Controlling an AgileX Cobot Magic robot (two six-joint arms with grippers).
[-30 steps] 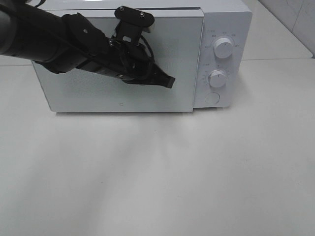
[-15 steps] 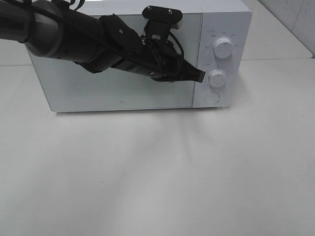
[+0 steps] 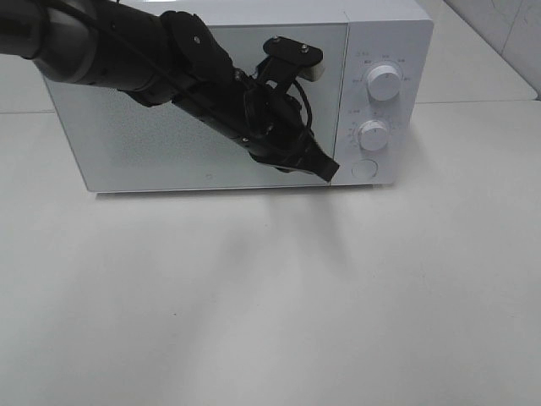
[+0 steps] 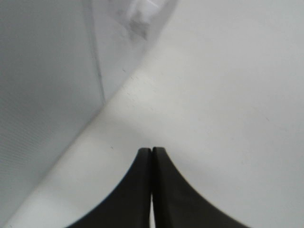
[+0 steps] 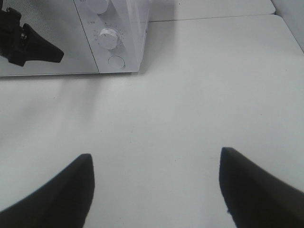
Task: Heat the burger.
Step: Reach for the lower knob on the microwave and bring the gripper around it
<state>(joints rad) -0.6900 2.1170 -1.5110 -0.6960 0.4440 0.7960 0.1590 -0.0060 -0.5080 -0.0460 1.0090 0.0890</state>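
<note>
Burger: hidden from every view.
Left gripper [image 3: 328, 169]: fingers pressed together, empty, near lower right corner of shut microwave door [image 3: 152, 144], just beside round button [image 3: 364, 168].
Right gripper [image 5: 156, 180]: spread wide, empty, above table [image 3: 270, 296].

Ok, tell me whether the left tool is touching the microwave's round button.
Apart. The right wrist view shows a bare stretch of the microwave front between the shut left tool and the round button.
</note>
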